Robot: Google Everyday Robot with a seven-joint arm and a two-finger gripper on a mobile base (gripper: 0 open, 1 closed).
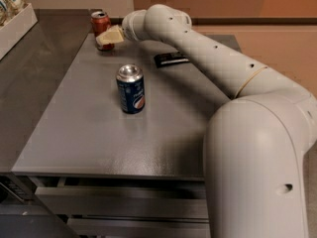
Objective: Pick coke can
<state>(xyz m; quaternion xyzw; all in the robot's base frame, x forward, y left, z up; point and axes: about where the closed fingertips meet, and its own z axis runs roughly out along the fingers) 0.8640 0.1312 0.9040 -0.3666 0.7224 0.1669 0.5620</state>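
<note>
Grey worktop (74, 133) carries a blue Pepsi can (131, 89), well nearer than the jaws and standing clear of them. A flat black object (171, 59) lies near them, under the arm. At the far edge the jaws sit against the red coke can (100, 23), covering its lower front. I cannot tell whether they grip it. The grasp looks to be the step in hand. Next it likely needs a firm close and a straight lift.
</note>
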